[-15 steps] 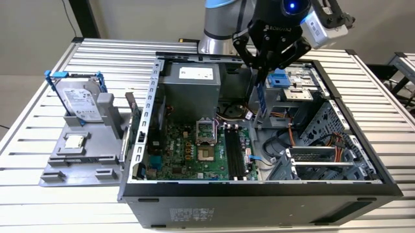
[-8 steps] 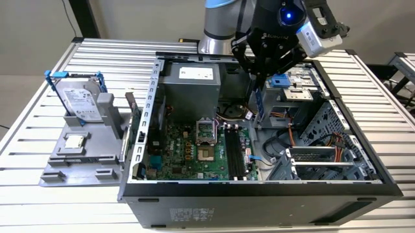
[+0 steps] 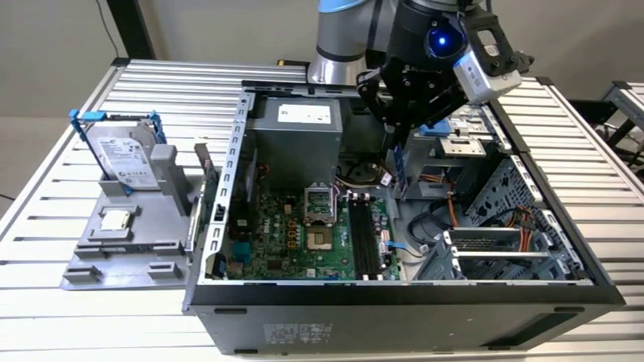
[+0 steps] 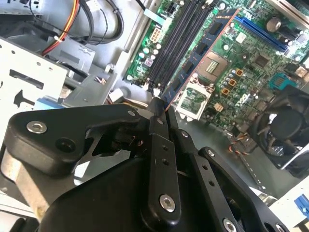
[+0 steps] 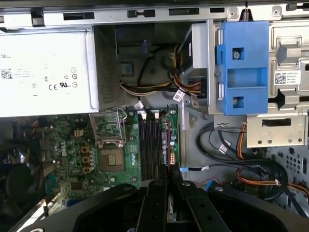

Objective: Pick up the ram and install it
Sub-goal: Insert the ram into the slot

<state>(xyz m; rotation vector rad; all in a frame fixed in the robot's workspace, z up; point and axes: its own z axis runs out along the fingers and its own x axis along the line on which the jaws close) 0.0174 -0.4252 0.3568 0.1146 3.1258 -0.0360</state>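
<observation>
My gripper (image 3: 396, 141) hangs inside the open computer case (image 3: 403, 298), shut on the ram (image 3: 397, 164), a thin bluish-green stick that points down from the fingers. It is held a little above the motherboard (image 3: 286, 241), off toward the exterior view's right of the black memory slots (image 3: 364, 240). In the second wrist view the ram (image 4: 200, 49) runs out from the closed fingertips (image 4: 157, 108), its dark chips showing, beside the slots (image 4: 176, 38). In the first wrist view the gripper (image 5: 168, 186) sits just under the slots (image 5: 148, 145).
A silver hard drive in a blue frame (image 3: 121, 154) stands on a grey holder (image 3: 126, 241) at the exterior view's left, with a small square chip (image 3: 116, 220) below it. Inside the case are the power supply (image 3: 295, 136), the CPU socket (image 3: 320, 207), a blue drive bracket (image 5: 241, 67) and loose cables (image 5: 231, 159).
</observation>
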